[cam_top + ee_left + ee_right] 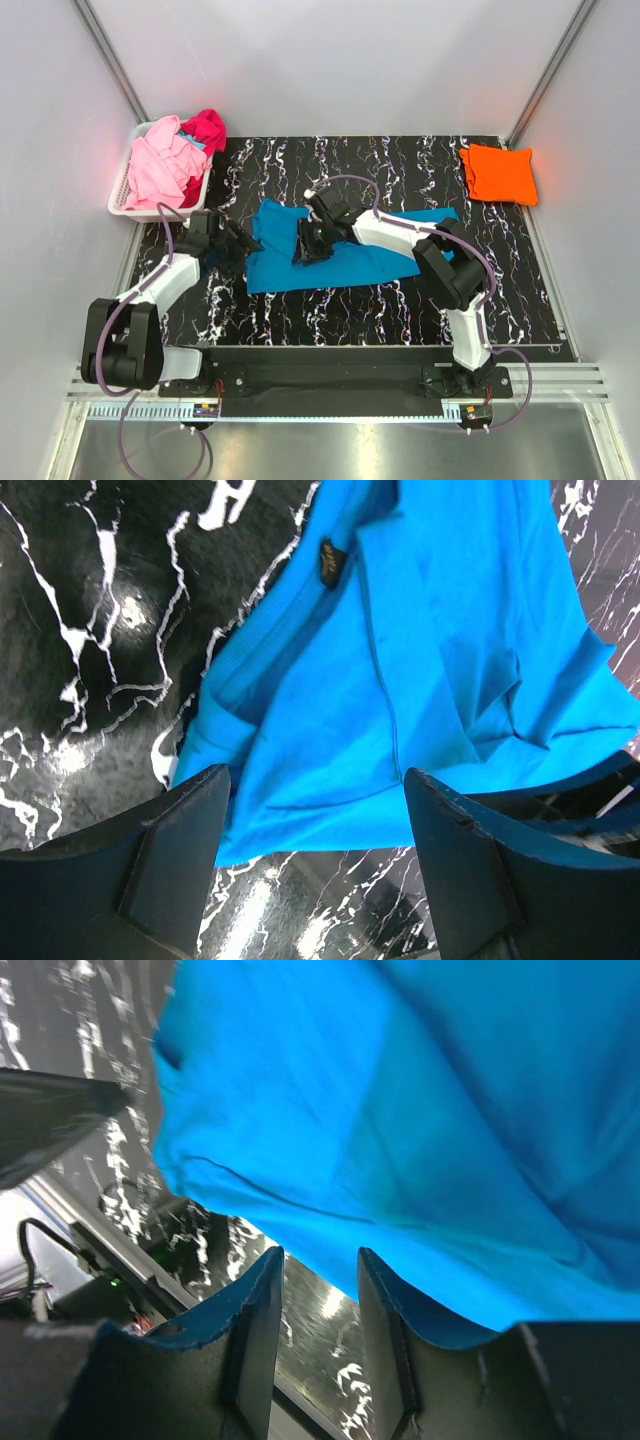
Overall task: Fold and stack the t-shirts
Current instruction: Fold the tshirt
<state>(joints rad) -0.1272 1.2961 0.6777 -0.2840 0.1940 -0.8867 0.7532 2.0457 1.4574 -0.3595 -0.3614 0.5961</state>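
1. Folding looks barely begun. The turquoise tee [300, 275] lies spread and rumpled in the middle of the bench [400, 160]. An orange tee [498, 173] sits folded at the far right corner, and pink [160, 165] and magenta [208, 128] tees wait in the basket [120, 195].
2. The left fingers [170, 860] stand wide and empty at the shirt's left edge.
3. The right fingers [250, 1340] are narrowly parted over the cloth. They seem to hold nothing, though the hem at their tips is blurred.
4. Next, each side should probably pinch an edge and carry it across.
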